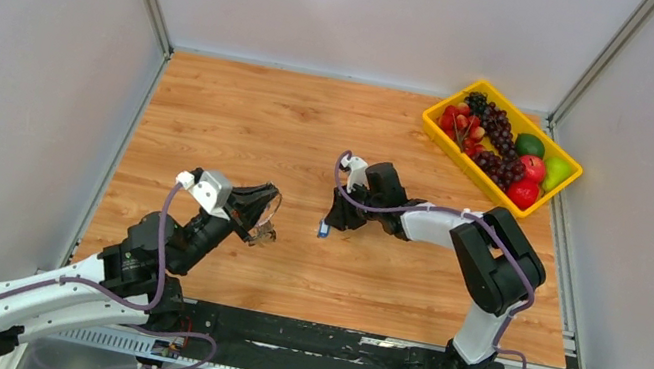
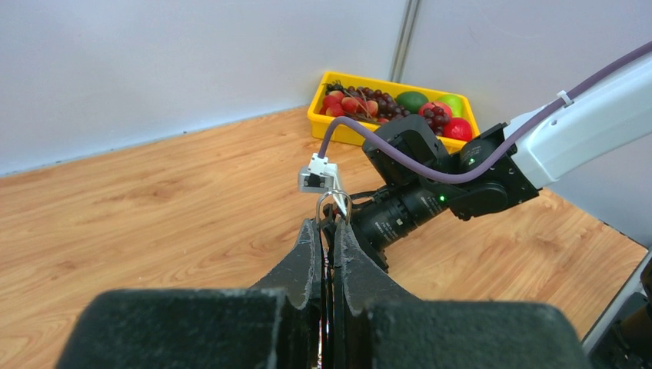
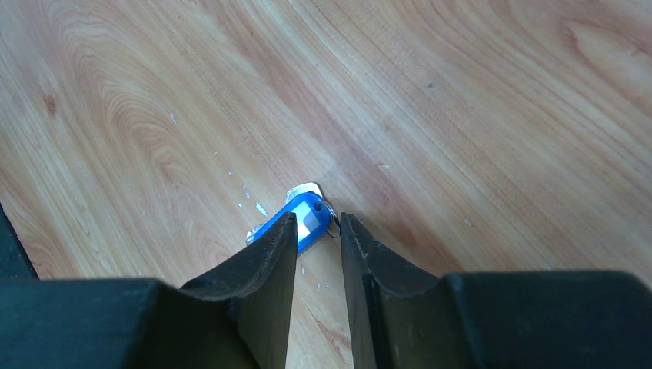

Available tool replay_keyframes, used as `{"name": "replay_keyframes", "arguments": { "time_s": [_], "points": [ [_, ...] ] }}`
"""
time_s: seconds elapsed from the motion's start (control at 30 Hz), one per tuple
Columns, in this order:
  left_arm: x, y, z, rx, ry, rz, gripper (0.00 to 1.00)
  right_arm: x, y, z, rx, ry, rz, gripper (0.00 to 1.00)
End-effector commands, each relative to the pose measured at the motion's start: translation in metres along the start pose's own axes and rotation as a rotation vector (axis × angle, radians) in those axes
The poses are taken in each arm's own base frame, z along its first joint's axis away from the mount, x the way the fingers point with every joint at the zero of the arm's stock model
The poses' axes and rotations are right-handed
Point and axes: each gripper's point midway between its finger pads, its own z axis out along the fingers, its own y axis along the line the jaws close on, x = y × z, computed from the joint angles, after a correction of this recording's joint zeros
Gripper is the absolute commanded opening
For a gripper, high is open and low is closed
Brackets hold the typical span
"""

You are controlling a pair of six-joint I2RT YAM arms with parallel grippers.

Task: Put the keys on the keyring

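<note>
My left gripper (image 1: 265, 212) is shut on the keyring (image 2: 335, 201), a thin silver wire loop that sticks out past the fingertips (image 2: 314, 234) in the left wrist view. It holds the ring above the table at the left of centre. Something small hangs under its tip (image 1: 265, 235); I cannot tell what. A key with a blue plastic tag (image 3: 305, 220) lies on the wood, and it also shows in the top view (image 1: 323, 230). My right gripper (image 3: 317, 223) is down over it, jaws a little apart, with the tag partly under the left finger. No other keys show on the table.
A yellow tray (image 1: 436, 123) of grapes, apples and limes stands at the back right corner, also in the left wrist view (image 2: 317, 115). White walls enclose the wooden table (image 1: 243, 119). Small white flecks lie on the wood around the blue tag.
</note>
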Motion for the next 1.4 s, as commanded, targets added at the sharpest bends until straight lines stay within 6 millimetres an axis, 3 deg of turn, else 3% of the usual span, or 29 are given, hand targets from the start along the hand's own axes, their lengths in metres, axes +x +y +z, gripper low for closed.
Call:
{"name": "replay_keyframes", "arguments": {
  "time_s": [0.0,0.33,0.5,0.63,1.07,1.37],
  "points": [
    [-0.012,-0.001,0.000,0.001,-0.048,-0.033,0.00,-0.013,0.003,0.003,-0.022,-0.024,-0.013,0.31],
    [-0.009,-0.001,0.001,0.002,-0.042,-0.030,0.00,-0.018,0.005,0.002,-0.033,-0.032,-0.016,0.14],
    [-0.009,-0.001,0.002,0.001,-0.043,-0.030,0.00,-0.023,0.013,-0.003,-0.042,-0.047,-0.035,0.00],
    [-0.011,-0.001,0.001,0.001,-0.046,-0.032,0.00,-0.033,0.030,-0.015,-0.044,-0.082,-0.071,0.00],
    [-0.022,-0.010,-0.001,0.051,-0.078,-0.063,0.00,-0.081,0.092,-0.095,-0.030,-0.352,-0.292,0.00],
    [-0.035,-0.019,-0.003,0.104,-0.115,-0.087,0.00,-0.106,0.146,-0.167,-0.172,-0.552,-0.355,0.00]
  ]
}}
